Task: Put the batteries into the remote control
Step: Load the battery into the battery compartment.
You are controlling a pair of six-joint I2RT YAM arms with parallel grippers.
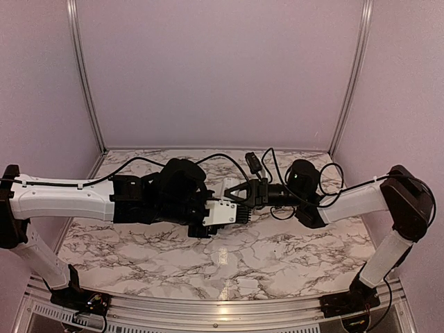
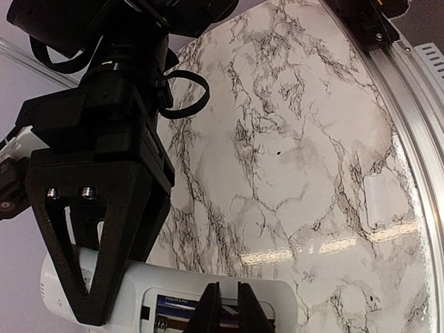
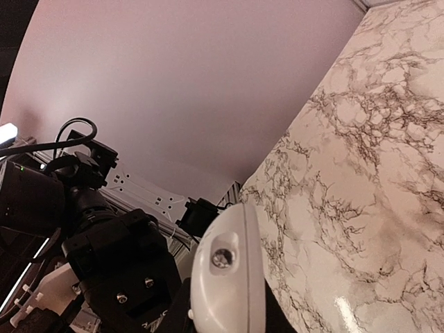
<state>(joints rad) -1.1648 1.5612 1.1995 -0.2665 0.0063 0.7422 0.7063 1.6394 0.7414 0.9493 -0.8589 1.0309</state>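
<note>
The left arm reaches in toward the middle of the marble worktop (image 2: 312, 104). Its left gripper (image 2: 229, 288) has its fingers nearly together, the tips set down at the open battery compartment of the remote control (image 2: 187, 284). A battery (image 2: 177, 306) with a blue label lies in that compartment, lengthwise along the handset. Whether the fingertips press on it or only hover at it, I cannot tell. I cannot make out a second battery from here.

The remote control itself hangs in the air between the two arms, above the worktop rather than on it. Seen from the left wrist, its long axis runs crosswise under the left fingers, open back turned up toward them. So the compartment lies straight ahead of the left gripper, and the narrow gap between its fingers falls across the battery's length, not along it. To my eye that suits a push to seat the battery rather than a pinch.

Further right, the right gripper (image 1: 241, 193) is clamped on one end of the handset and steadies it. The left arm is plainly the one at the compartment.

Off to the side, a small flat white piece (image 2: 378, 201), likely the battery cover, lies on the worktop, well apart from both grippers.
</note>
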